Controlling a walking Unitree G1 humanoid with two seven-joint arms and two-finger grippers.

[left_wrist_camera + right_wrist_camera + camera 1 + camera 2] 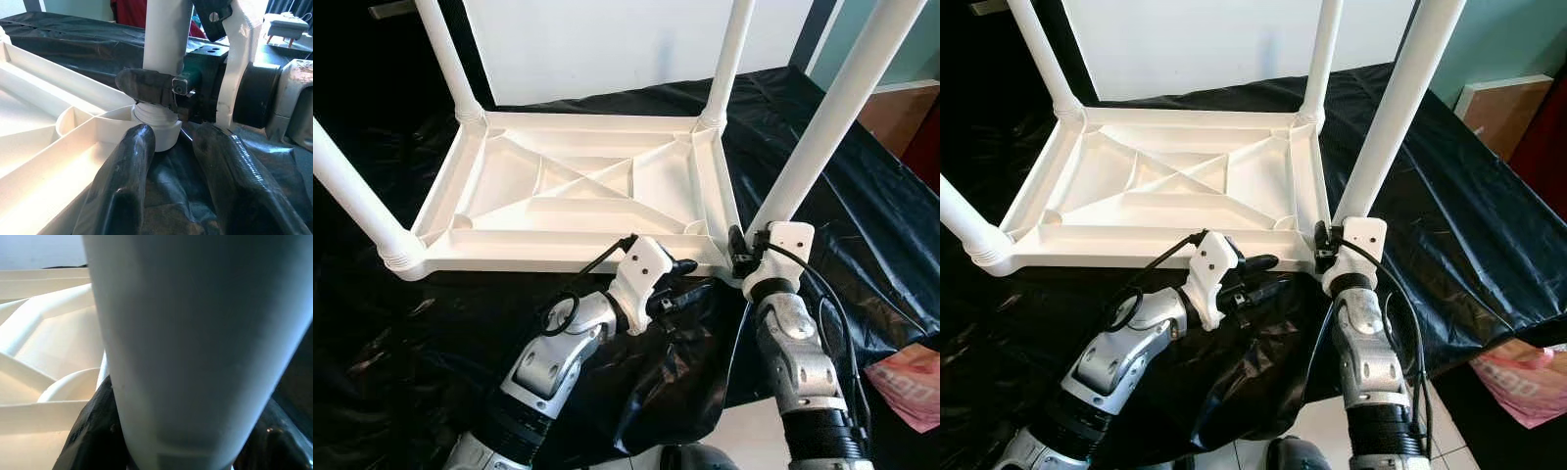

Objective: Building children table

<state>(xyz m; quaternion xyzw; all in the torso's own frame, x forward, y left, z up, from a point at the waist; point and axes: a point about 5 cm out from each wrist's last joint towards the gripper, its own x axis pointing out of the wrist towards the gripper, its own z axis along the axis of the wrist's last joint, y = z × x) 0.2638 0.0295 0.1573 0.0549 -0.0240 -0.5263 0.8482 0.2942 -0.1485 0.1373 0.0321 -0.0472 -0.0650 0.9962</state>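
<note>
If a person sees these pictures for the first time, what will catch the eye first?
First, the white plastic table, lying upside down on the black sheet with its four legs pointing up. Next, the right gripper, shut on the near right leg just above its socket. The left gripper waits open beside that corner.

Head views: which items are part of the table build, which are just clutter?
Job:
- white plastic tabletop, upside down
- white plastic leg at the near right corner
- right gripper, shut on that leg
- left gripper, open beside it

Lying about:
- pink bag on the floor
- black plastic sheet
</note>
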